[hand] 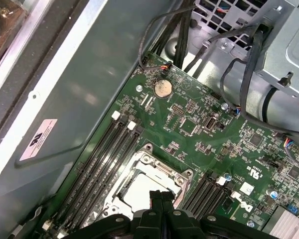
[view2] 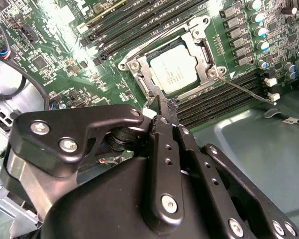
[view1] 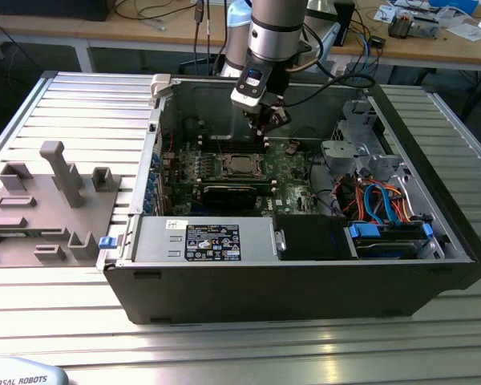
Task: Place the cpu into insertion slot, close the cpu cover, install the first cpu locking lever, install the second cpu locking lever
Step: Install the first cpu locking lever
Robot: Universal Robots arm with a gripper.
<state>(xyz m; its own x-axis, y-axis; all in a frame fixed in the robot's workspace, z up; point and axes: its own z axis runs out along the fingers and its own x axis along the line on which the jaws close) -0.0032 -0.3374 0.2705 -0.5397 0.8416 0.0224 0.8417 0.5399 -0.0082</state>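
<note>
**A:** Exterior view first. Where is the tool?

**B:** The tool (view1: 267, 136) hangs in the upper middle of the frame, inside the open computer case (view1: 305, 281), just above the motherboard (view1: 297, 160). The cpu (view1: 240, 166) sits in its socket at frame centre, near the tool's tips. The case stands on the slatted counter (view1: 224, 353), with a grey fixture plate (view1: 56, 216) on the exterior view's left.

**A:** And the second wrist view?

**B:** The tool (view2: 163, 102) is pressed together and pinches nothing. Its tips are just beside a corner of the cpu cover (view2: 202, 50); I cannot tell whether they touch. The cover lies flat over the cpu (view2: 177, 73), which shows through its window. A thin lever rod (view2: 244, 90) angles away from the cover across the memory slots (view2: 214, 102).

**A:** First wrist view?

**B:** The tool (hand: 161, 195) is pressed together over the cpu (hand: 142, 194), which is framed by the cpu cover (hand: 162, 169). A coin battery (hand: 163, 88) sits well apart on the board.
</note>
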